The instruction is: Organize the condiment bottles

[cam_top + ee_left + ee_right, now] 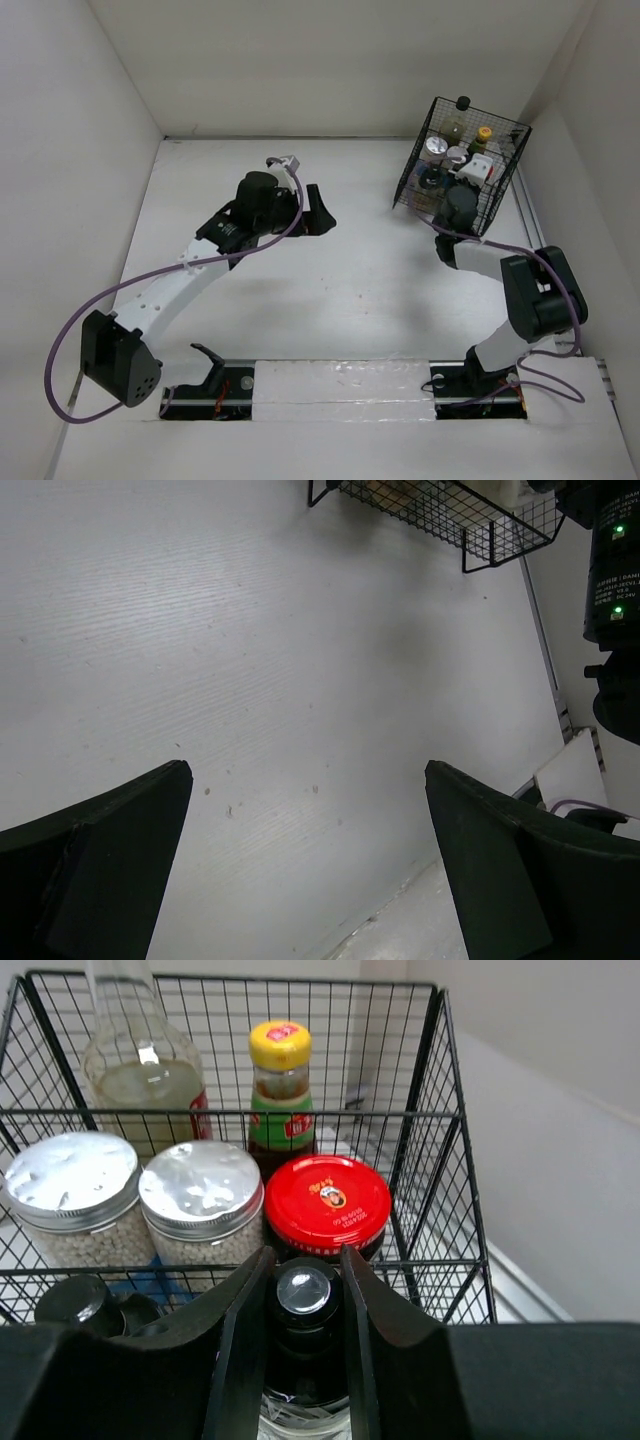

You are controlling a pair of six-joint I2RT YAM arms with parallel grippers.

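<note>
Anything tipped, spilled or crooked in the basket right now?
Nothing stands out. The silver-lidded shakers, red-lidded jar and yellow-capped bottle stand upright inside the wire basket, lids on, with no spill visible. The right gripper grips a black-capped bottle, which is also upright.

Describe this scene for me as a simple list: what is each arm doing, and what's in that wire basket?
Left gripper: open, empty, above the table
Right gripper: closed around a black-capped bottle, at the near side of the wire basket
Basket contents: red-lidded jar, silver-lidded shakers, yellow-capped bottle, pale-liquid bottle, second black cap
</note>
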